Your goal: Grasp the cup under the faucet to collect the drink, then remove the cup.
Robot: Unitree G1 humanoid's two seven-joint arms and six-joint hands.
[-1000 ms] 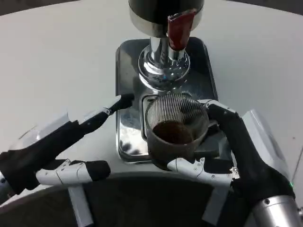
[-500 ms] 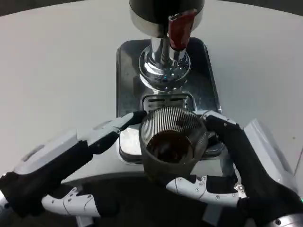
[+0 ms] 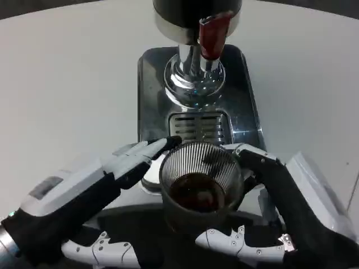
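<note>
A ribbed grey cup (image 3: 199, 185) holding dark drink sits at the near edge of the dispenser's drip tray (image 3: 147, 78), pulled back from under the chrome faucet (image 3: 194, 78). My right hand (image 3: 280, 207) grips the cup, its fingers wrapped round the right side and its thumb below the cup. My left hand (image 3: 84, 196) reaches in from the left with its fingers spread, the fingertips (image 3: 162, 144) at the cup's left rim. The red tap lever (image 3: 212, 32) stands above the faucet.
The dark dispenser body (image 3: 196, 11) rises at the top of the view. The slotted drain grate (image 3: 199, 126) lies just beyond the cup. White table (image 3: 67, 84) spreads to the left and right of the tray.
The cup has come back from under the faucet toward me, carried by my right hand. My left hand has moved in and back toward me until its fingertips reach the cup's left rim.
</note>
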